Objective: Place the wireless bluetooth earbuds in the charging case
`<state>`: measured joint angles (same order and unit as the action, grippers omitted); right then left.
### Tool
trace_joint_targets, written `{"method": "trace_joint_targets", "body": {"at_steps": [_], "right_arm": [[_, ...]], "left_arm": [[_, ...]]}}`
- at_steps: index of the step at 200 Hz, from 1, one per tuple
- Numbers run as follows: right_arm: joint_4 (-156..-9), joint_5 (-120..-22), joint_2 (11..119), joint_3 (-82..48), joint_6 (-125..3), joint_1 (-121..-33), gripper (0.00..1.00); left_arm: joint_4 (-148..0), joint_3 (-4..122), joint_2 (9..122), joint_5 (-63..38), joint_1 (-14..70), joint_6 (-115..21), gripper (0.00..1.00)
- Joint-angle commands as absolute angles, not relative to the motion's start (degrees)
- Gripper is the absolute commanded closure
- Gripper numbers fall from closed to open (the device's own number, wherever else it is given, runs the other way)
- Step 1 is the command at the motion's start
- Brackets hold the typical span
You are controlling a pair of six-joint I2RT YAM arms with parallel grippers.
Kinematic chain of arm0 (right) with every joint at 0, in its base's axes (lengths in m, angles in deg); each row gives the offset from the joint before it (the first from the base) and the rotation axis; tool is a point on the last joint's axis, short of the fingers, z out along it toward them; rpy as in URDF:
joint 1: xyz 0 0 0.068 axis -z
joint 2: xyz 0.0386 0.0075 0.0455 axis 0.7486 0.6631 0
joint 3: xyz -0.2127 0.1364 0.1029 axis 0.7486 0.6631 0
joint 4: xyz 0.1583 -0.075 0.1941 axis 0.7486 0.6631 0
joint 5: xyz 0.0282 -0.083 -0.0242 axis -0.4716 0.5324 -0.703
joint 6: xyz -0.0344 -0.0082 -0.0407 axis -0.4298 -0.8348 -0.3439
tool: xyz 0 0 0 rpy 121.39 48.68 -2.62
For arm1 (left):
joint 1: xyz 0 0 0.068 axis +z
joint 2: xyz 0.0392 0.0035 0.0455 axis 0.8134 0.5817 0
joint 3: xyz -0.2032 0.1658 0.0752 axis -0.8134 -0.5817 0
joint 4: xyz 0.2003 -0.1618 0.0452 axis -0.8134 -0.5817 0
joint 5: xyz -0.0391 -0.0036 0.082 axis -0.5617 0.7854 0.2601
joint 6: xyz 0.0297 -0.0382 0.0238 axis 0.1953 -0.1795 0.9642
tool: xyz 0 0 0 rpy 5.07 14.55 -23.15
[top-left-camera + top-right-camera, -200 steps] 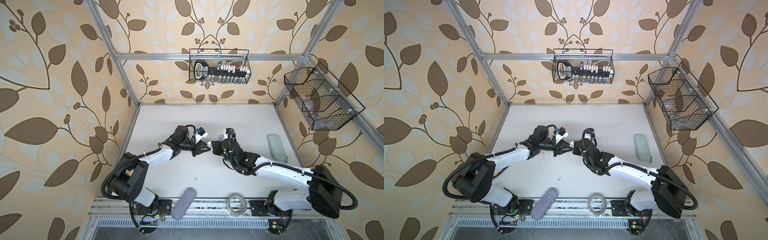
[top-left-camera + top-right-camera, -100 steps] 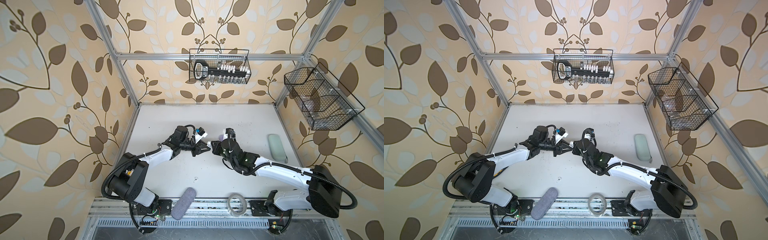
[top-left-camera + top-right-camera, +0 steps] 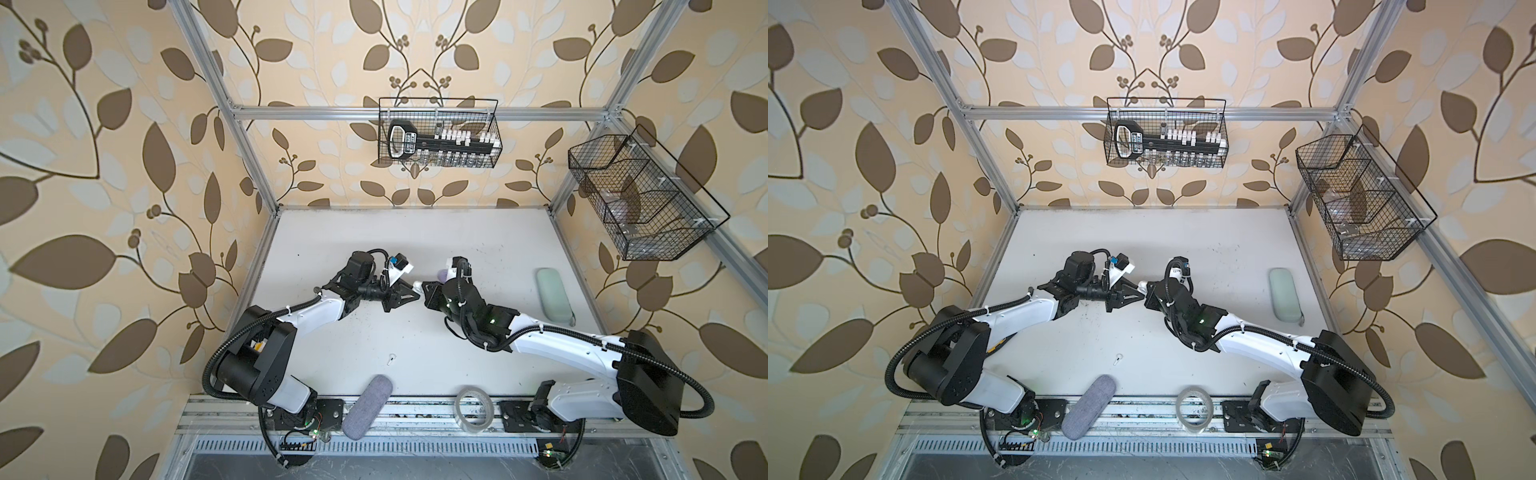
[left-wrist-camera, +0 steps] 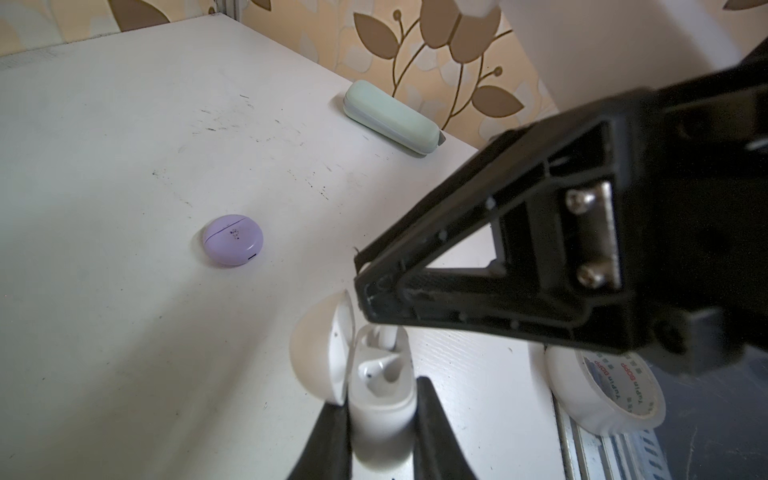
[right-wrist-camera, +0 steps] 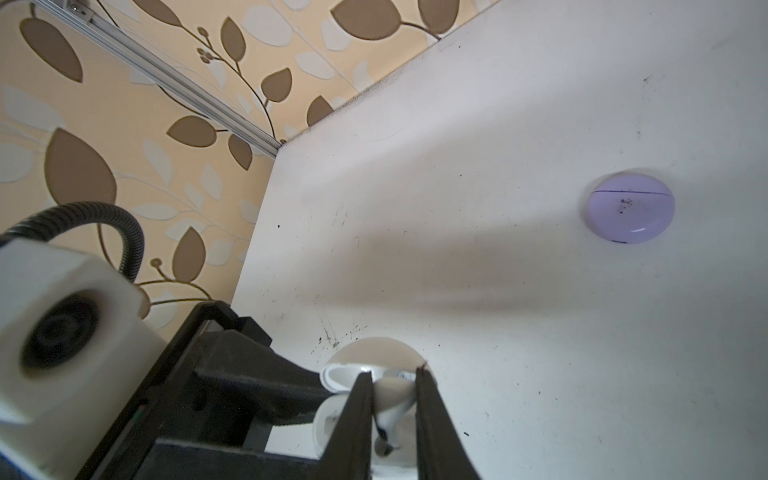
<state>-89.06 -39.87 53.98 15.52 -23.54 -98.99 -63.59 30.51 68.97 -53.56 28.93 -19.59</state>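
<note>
My left gripper (image 4: 380, 399) is shut on the body of a white charging case (image 4: 382, 415). Its lid (image 4: 320, 353) stands open, and no earbud sits in a well. My right gripper (image 5: 394, 374) is shut on a white earbud (image 5: 392, 399), held right over the open case with its stem pointing back toward the wrist camera. In both top views the two grippers meet at mid-table, left gripper (image 3: 415, 293) against right gripper (image 3: 426, 289). A lilac case (image 4: 233, 240) lies shut on the table just beyond them. A loose white earbud (image 3: 390, 358) lies nearer the front.
A mint-green oblong case (image 3: 552, 295) lies by the right wall. A grey oblong case (image 3: 368, 405) and a tape roll (image 3: 473, 409) sit on the front rail. Wire baskets hang on the back wall (image 3: 438, 139) and the right wall (image 3: 640, 199).
</note>
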Motion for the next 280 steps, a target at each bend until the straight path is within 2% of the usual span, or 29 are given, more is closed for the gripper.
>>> {"method": "trace_joint_targets", "body": {"at_steps": [1,166,280], "right_arm": [[-88.5,-39.6,53.8,16.7,-22.5,-99.5,0.81],[-89.0,-40.6,52.8,15.7,-22.6,-98.7,0.82],[-89.7,-42.3,51.9,15.3,-22.5,-98.0,0.82]], "left_arm": [[-60.7,30.0,66.3,-53.2,29.8,-20.0,0.89],[-60.7,30.0,65.3,-54.3,29.9,-19.8,0.89],[-57.8,28.4,65.0,-54.1,29.9,-19.7,0.93]]}}
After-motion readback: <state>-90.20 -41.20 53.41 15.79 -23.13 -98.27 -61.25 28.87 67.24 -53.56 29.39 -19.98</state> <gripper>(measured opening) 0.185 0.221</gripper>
